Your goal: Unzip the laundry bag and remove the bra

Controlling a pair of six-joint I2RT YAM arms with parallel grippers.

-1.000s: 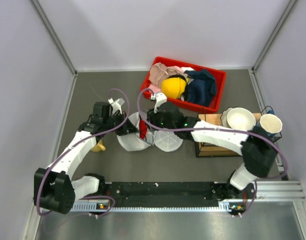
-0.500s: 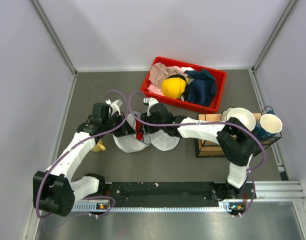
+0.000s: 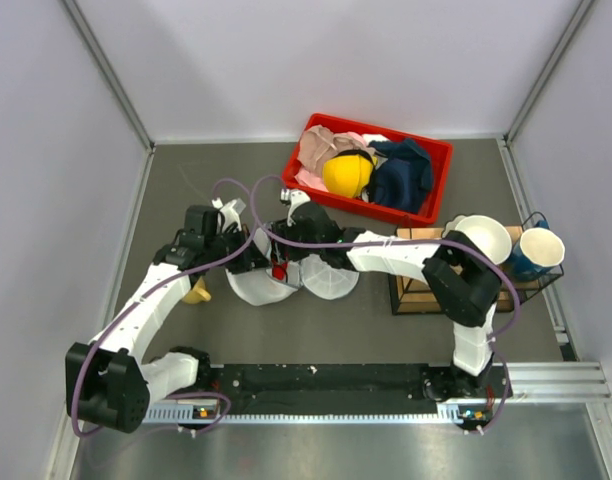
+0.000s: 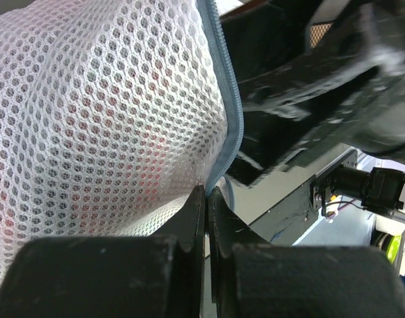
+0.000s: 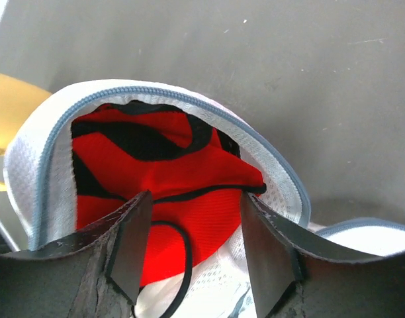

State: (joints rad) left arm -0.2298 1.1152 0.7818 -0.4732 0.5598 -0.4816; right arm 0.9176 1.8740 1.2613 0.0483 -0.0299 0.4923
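Grey table (image 3: 186, 190) carries the laundry bag (image 4: 110, 119), its zip edge pinched at the tips of the left fingers (image 4: 201, 199), pressed together on the mesh; that hold should anchor the bag. Beyond, the right fingers (image 3: 282, 264) stand spread over the unzipped mouth, the bra (image 5: 189, 165) between and past their tips inside the bag: they should probably sink deeper, close on red cup fabric rather than strap or mesh rim, then lift clear.

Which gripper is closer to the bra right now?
Right. The right gripper hangs open at the mouth of the bag, with the bra just beyond its fingertips. The left gripper pinches the bag's zipper edge from outside, with mesh between it and the bra.
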